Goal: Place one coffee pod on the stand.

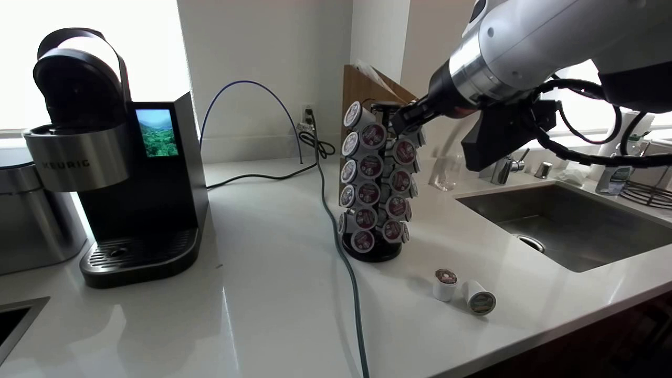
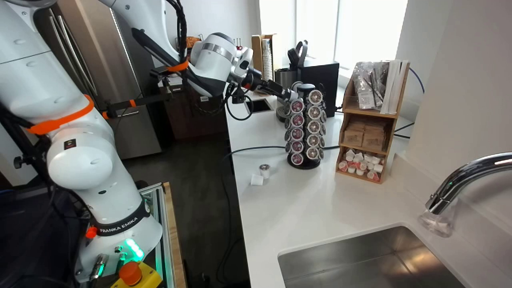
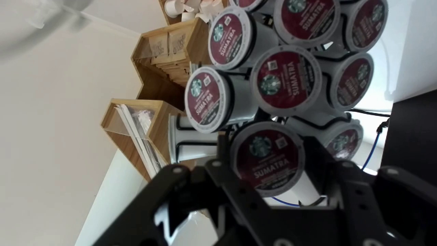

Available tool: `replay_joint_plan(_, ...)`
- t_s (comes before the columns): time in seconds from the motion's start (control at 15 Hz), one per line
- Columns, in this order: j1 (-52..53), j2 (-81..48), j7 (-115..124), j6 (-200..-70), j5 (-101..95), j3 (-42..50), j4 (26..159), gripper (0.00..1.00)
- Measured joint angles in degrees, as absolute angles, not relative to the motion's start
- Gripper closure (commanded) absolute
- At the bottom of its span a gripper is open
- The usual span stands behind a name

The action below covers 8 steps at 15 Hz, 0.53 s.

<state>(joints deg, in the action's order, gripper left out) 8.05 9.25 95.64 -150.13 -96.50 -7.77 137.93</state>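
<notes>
The stand (image 1: pixel 374 255) is a dark carousel tower filled with columns of pods; it also shows in an exterior view (image 2: pixel 305 163). My gripper (image 1: pixel 401 124) is at its top, also seen in an exterior view (image 2: pixel 289 94). In the wrist view the gripper (image 3: pixel 267 147) has its fingers against both sides of one white coffee pod (image 3: pixel 268 159) with a dark red lid. This pod sits at the top of a column, with a dark wire ring behind its rim. Its body is hidden. Two loose pods lie on the counter: one upright (image 1: pixel 445 286), one on its side (image 1: pixel 480 299).
A wooden organizer (image 2: pixel 362 146) stands beside the stand. The black coffee machine (image 1: pixel 157 210) is further off. A dark cable (image 1: pixel 352 283) runs over the counter past the stand. A sink (image 1: pixel 556 220) is on the other side.
</notes>
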Motion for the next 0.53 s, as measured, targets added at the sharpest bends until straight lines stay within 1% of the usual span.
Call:
replay_joint_plan(0.07,8.04,9.23,95.64,-150.13,-96.5,-7.76,137.91,0.03)
replay_joint_plan(0.13,8.04,9.21,95.64,-150.13,-96.5,-7.75,137.9,0.0)
replay_joint_plan(0.4,8.2,8.92,94.34,-150.13,-94.89,-7.78,137.97,0.0)
replay_joint_plan(0.53,8.65,8.75,89.87,-150.12,-88.46,-7.8,138.36,0.0)
